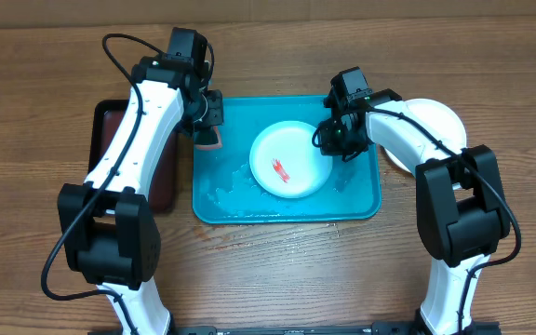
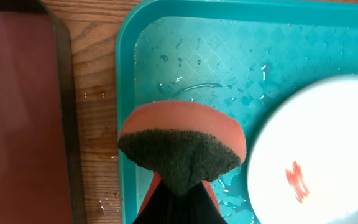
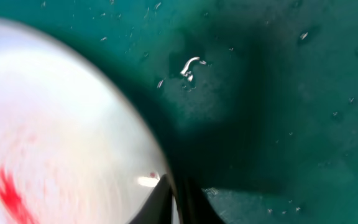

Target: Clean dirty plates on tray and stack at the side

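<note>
Your left gripper is pinching an orange sponge, dark scouring face outward, at the upper left corner of the wet turquoise tray, just right of the maroon tray. Your right gripper is pressed onto the right rim of the white plate, which sits mid-tray and carries a red smear. Another pale plate lies on the counter beyond the tray's upper right corner, partly hidden by the right arm.
</note>
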`<action>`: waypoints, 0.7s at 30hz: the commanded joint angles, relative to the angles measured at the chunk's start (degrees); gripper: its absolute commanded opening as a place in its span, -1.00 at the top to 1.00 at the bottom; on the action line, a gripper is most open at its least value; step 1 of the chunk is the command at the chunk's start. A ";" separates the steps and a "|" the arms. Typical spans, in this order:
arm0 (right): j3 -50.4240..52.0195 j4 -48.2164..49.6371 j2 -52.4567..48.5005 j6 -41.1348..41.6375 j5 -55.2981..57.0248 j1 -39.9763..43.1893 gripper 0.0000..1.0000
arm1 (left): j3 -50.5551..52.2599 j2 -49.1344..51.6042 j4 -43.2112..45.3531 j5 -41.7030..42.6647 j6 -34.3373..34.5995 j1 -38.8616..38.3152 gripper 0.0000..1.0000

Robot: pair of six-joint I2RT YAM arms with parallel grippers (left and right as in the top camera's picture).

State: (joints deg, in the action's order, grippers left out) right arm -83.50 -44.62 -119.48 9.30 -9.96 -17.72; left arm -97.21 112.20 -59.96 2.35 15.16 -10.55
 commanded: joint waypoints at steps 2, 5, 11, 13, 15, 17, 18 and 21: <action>0.24 -0.09 -0.28 1.44 0.90 -0.26 0.93 | 0.42 0.00 0.22 0.26 1.18 -0.39 0.92; 0.24 -1.88 -0.28 6.73 0.83 -0.28 0.93 | 0.42 0.00 0.20 0.26 1.18 -0.42 0.92; 0.90 -5.05 -0.28 18.05 -3.48 -1.60 0.93 | 0.42 0.00 0.20 0.68 1.18 -0.44 0.92; 1.88 -5.09 -0.28 22.08 -2.36 -3.28 0.93 | 0.44 0.00 0.22 1.46 1.18 -0.42 0.92; 3.08 -4.68 -0.28 27.52 -0.44 -5.44 0.93 | 0.74 0.00 0.28 2.21 1.20 -0.57 0.92; 3.74 -3.56 -0.28 30.38 -0.20 -7.23 0.93 | 1.51 0.00 0.44 2.14 1.18 -1.07 0.91; 3.80 -3.15 -0.28 31.12 -0.17 -8.00 0.93 | 1.97 0.00 0.55 2.14 1.18 -1.29 0.92; 3.80 -2.19 -0.28 31.23 -0.15 -10.01 0.93 | 4.02 0.00 1.79 2.08 1.16 -2.27 0.92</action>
State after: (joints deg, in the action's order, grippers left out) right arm -81.89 -47.05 -118.67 36.21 -10.87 -24.62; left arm -95.48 112.20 -58.96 3.42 15.16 -11.35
